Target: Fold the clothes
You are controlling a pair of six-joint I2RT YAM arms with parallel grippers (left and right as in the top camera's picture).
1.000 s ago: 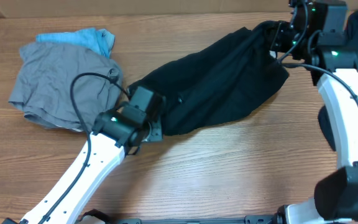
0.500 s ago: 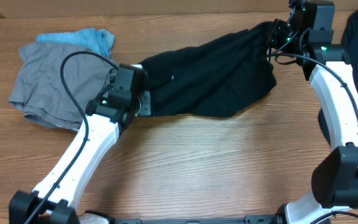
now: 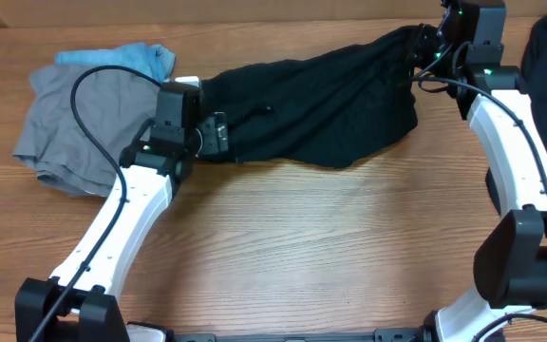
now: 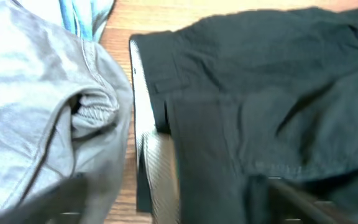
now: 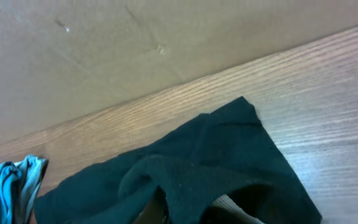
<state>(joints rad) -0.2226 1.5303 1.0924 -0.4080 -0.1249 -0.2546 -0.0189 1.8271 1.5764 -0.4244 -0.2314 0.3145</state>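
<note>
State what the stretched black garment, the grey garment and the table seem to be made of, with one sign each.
Black garment: matte woven cloth, probably cotton; it creases softly. Grey garment: thin limp fabric, faint sheen, puckered seam. Table: wood or wood-look laminate; grain lines show.

The left claw [image 4: 179, 202] is blurred, perhaps pinching the black garment [image 4: 260, 93].

Arms stretched forward, left tool [image 3: 221, 134] and right tool [image 3: 420, 45] clamped

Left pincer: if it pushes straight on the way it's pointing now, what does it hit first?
The black garment: the left pincer is at its edge, with that fabric spread straight ahead. The grey garment lies off to one side.
</note>
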